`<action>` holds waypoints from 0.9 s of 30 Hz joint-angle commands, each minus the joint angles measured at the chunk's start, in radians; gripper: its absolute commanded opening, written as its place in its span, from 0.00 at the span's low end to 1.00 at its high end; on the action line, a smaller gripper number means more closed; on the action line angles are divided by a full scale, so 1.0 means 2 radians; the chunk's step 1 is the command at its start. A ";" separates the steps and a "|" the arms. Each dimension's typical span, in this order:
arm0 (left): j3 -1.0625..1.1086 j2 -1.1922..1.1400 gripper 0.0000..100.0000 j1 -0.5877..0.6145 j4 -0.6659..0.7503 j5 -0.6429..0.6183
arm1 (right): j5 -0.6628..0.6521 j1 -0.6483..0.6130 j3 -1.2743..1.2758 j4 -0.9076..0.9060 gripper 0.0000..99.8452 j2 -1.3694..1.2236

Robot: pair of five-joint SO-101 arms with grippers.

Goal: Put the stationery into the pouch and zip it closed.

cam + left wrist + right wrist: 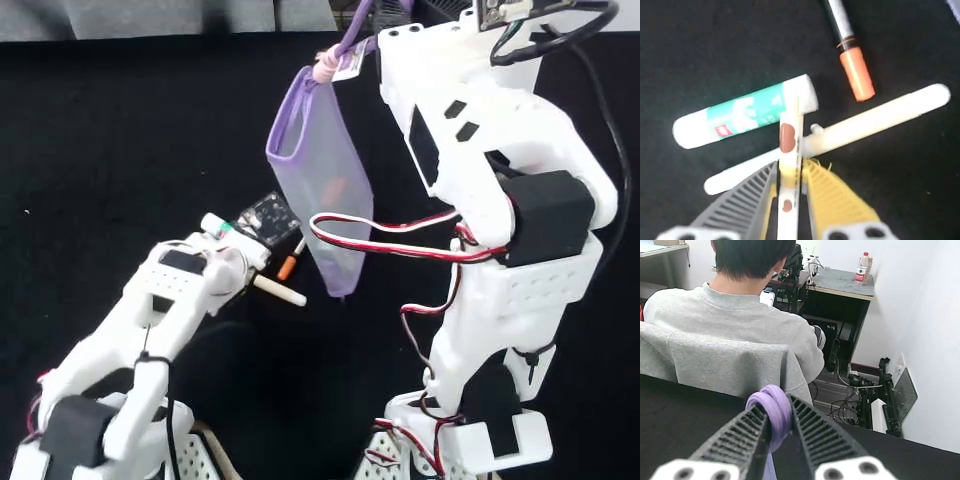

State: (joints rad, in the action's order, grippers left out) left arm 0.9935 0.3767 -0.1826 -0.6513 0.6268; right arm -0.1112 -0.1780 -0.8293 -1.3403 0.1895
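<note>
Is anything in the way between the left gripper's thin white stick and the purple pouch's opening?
Nothing visible blocks the thin white stick. The see-through purple pouch hangs open from the right gripper; a red-and-white cable crosses lower down.

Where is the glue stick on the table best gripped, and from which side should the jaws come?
Probably the teal-labelled middle of the glue stick, from above, jaws across its length. It lies flat as a round cylinder, and the cream pen lies close to one end.
</note>
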 commanded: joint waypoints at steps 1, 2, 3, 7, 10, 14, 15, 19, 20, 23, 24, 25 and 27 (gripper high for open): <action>-0.024 0.069 0.05 0.006 0.003 -0.030 | 0.001 0.007 -0.018 -0.002 0.01 0.016; -0.024 0.089 0.05 0.006 0.003 -0.044 | 0.001 0.007 -0.017 -0.002 0.01 0.016; -0.024 0.110 0.05 0.006 0.003 -0.061 | 0.001 0.007 -0.017 -0.002 0.01 0.016; -0.024 0.220 0.03 0.006 0.005 -0.140 | 0.001 0.006 -0.017 -0.012 0.01 0.016; -0.023 0.314 0.03 0.006 0.007 -0.197 | 0.001 0.006 -0.017 -0.016 0.01 0.016; 0.003 0.440 0.03 0.006 0.033 -0.259 | 0.002 0.006 -0.017 -0.016 0.01 0.016; 0.017 0.472 0.03 0.006 0.048 -0.274 | 0.002 0.005 -0.017 -0.016 0.01 0.016; 0.092 0.600 0.03 0.007 0.142 -0.350 | 0.003 0.005 -0.017 -0.015 0.01 0.016; 0.112 0.631 0.03 0.008 0.166 -0.367 | 0.003 0.005 -0.017 -0.015 0.01 0.016; 0.163 0.714 0.03 0.033 0.226 -0.415 | 0.003 0.005 -0.017 -0.015 0.01 0.016; 0.174 0.732 0.03 0.045 0.244 -0.431 | 0.003 0.005 -0.017 -0.015 0.01 0.016; 0.178 0.732 0.03 0.061 0.262 -0.449 | 0.003 0.005 -0.017 -0.015 0.01 0.016; 0.170 0.714 0.03 0.094 0.292 -0.486 | 0.003 0.005 -0.016 -0.015 0.01 0.016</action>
State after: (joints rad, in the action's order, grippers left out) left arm 1.3433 1.7990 -0.1013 -0.1956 -0.2125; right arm -0.1112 -0.1765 -0.8293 -1.3709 0.1895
